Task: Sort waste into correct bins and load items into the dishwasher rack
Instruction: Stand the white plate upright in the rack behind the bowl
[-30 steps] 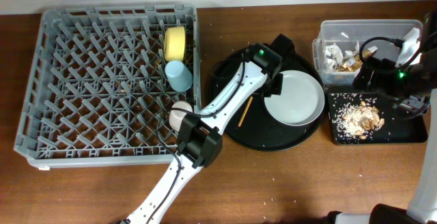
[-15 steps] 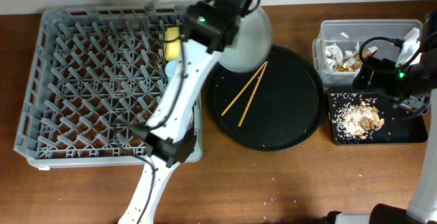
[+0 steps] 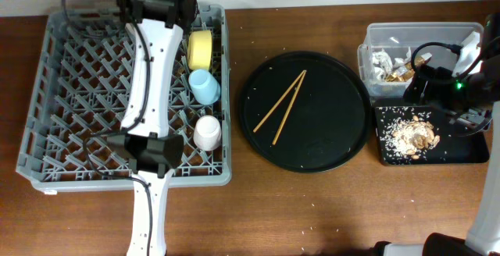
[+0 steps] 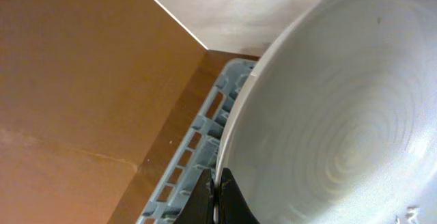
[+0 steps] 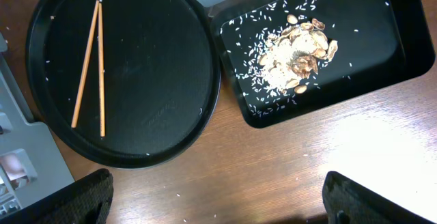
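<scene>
Clamping the plate point(image 4: 328, 115) by its rim in the left gripper point(image 4: 217, 198) just above the rack point(image 4: 183, 166), and holding the right gripper point(image 5: 215, 197) spread wide over the desk point(image 5: 225, 159), chopsticks point(image 5: 89, 63) ahead-left of it.

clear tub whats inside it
Crumpled white napkins and a shiny brown-gold wrapper show in the clear tub. The right arm covers its right side, so anything lying there is hidden.
</scene>
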Robot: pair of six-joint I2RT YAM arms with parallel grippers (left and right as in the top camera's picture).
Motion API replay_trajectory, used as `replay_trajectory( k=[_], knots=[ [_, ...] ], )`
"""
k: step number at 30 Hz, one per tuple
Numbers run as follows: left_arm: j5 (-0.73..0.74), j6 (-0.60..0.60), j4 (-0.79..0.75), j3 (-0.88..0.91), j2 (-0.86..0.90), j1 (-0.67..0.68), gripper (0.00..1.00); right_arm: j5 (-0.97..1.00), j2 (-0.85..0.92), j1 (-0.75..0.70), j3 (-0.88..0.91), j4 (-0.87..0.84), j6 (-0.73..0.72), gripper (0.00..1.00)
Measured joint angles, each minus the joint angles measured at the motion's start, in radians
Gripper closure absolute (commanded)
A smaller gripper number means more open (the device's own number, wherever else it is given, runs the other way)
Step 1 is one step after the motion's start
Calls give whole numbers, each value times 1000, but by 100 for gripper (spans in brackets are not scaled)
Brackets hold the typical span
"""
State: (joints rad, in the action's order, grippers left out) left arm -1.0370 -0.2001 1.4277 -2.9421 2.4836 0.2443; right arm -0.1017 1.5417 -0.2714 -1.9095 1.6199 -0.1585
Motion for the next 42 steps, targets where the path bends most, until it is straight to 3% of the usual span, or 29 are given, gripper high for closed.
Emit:
replay_trajectory(
  k=[5,9,11,15,18,22,24,26,29,33,37,42],
  knots=[
    [5,3,-118,241,8,0,99,0,0,0,0,0,0,2],
    [9,2,-182,330,11,1,96,0,0,0,0,0,1,2],
    [53,-1,-192,340,11,1,71,0,0,0,0,0,0,2],
    [197,3,-187,349,11,1,67,0,0,0,0,0,0,2],
    [234,6,-188,349,11,1,33,0,0,0,0,0,0,2],
    [245,10,-187,341,9,1,13,0,0,0,0,0,1,2],
    [255,13,-181,315,-8,1,9,0,0,0,0,0,0,2],
    [309,18,-151,286,-85,6,11,0,0,0,0,-1,0,2],
    [562,17,-55,249,-261,41,11,0,0,0,0,0,1,2],
    [812,37,3,290,-283,118,11,0,0,0,0,0,0,2],
    [909,98,-47,442,-271,206,16,0,0,0,0,0,1,2],
    [941,181,-247,742,-260,314,22,0,0,0,0,0,0,2]
  ],
)
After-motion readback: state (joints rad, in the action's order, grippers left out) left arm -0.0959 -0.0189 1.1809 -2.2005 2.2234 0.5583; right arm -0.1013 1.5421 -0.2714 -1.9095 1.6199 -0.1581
